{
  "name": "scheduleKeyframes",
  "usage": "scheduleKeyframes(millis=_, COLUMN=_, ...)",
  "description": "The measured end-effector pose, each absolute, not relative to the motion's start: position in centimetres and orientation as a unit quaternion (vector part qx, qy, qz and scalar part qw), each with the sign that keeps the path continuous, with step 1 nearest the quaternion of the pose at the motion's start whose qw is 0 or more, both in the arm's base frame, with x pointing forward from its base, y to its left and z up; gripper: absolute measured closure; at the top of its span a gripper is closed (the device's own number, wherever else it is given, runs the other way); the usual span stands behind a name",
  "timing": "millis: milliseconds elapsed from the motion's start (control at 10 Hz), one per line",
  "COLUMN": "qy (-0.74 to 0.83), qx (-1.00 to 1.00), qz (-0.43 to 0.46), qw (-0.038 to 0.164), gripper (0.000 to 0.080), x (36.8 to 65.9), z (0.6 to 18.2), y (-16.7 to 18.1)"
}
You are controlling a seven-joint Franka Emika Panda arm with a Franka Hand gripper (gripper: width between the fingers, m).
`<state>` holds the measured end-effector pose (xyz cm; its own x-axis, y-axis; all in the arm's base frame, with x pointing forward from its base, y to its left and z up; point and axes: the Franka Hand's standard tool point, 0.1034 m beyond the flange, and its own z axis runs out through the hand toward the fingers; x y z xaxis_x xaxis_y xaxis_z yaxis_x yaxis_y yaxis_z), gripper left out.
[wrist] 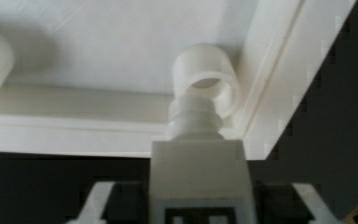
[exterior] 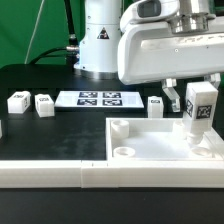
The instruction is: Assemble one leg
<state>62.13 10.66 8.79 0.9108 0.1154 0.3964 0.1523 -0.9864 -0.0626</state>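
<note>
Leg comes last in the row. At the exterior view's left lie two loose blocks, then the marker board, a third block, and finally it, upright, clamped in the gripper, its threaded tip at the white panel's far right socket.

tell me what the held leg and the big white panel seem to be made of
The leg: seemingly white plastic, matte, with a ridged threaded tip and printed black-and-white markers on at least two faces. The panel: likely the same matte white plastic, going by its uniform colour, moulded rim and round sockets.
</note>
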Motion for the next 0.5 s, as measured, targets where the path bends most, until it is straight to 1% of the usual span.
scheduleKeyframes(millis=200, qy=-0.07, qx=-0.977, qz=-0.196, qw=0.046, gripper=0.0511, x=61.95, z=7.95, y=10.84)
scheduleKeyframes(millis=500, qy=-0.073, qx=-0.974, qz=-0.21, qw=0.045, gripper=0.0511, x=62.09, z=7.54, y=11.42)
